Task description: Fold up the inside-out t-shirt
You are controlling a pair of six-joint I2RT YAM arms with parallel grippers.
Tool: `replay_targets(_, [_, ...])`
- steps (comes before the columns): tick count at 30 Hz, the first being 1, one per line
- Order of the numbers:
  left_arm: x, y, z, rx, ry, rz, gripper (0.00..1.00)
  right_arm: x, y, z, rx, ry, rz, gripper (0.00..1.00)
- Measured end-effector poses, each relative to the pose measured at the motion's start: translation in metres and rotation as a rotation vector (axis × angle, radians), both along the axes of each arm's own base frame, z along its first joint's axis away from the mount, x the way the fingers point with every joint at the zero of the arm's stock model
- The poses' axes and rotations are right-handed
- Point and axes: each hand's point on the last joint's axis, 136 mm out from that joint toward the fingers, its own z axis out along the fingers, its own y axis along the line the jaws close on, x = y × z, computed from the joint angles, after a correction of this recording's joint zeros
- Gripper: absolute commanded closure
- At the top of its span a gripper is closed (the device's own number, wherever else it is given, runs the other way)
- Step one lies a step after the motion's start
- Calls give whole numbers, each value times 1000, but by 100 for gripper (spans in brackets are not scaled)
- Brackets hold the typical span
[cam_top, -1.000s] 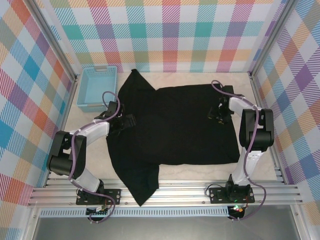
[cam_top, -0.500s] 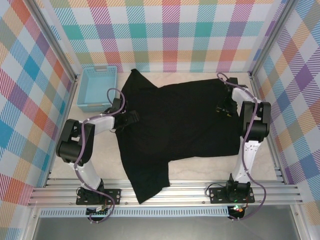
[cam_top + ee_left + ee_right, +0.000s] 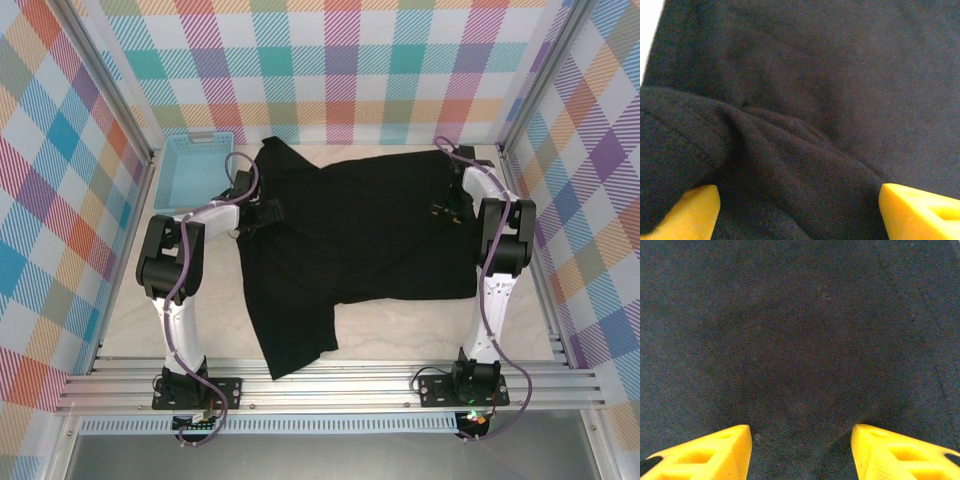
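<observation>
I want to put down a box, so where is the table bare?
Bare table lies between the t-shirt hem and the near rail, right of the sleeve. The far side is crowded: basket and t-shirt.

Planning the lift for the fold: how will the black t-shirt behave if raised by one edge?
Probably floppy: the t-shirt rucks into a soft ridge in the left wrist view, so it should drape. It spreads wide, so a lifted edge may drag the rest. The knit looks matte, unlikely to slip.
</observation>
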Motion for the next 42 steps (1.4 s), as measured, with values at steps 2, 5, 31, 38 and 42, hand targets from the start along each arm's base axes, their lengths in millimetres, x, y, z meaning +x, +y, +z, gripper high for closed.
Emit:
replay_targets(2, [-1,12,-1,16,17,20,17,1,6,1,19,-6,11,44])
replay_targets(5, [-1,29,-1,41,35,43,17,1,21,2,46,-16,37,44])
replay_targets(31, [-229,-77,27,-212,106,-300,16,-135,-2,31,2,22,-22,47])
replay_targets(38, [-266,-76,13,-240,207,-329,17,-115,-14,10,7,45,-47,59])
replay_targets(42, [-274,-73,6,-240,236,-331,17,-116,-13,-5,15,84,-46,73])
